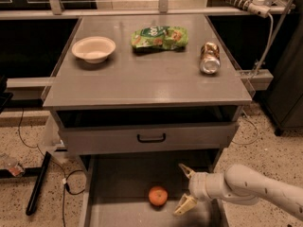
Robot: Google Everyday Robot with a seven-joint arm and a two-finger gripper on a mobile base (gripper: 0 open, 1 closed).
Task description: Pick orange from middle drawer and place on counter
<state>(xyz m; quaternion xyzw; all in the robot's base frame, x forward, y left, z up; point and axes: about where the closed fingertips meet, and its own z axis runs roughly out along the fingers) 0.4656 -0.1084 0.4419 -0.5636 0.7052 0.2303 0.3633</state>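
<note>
Grey surface (142, 79) above, we see our claw (182, 189) wide beside the orange (158, 196) in the drawer (118, 183); a finger nudge may roll it away.

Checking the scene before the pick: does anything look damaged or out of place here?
The metal can on the right side of the counter lies tipped over and looks dented. Otherwise nothing stands out: the orange sits on the floor of the middle drawer, with the gripper open just right of it, not touching.
</note>
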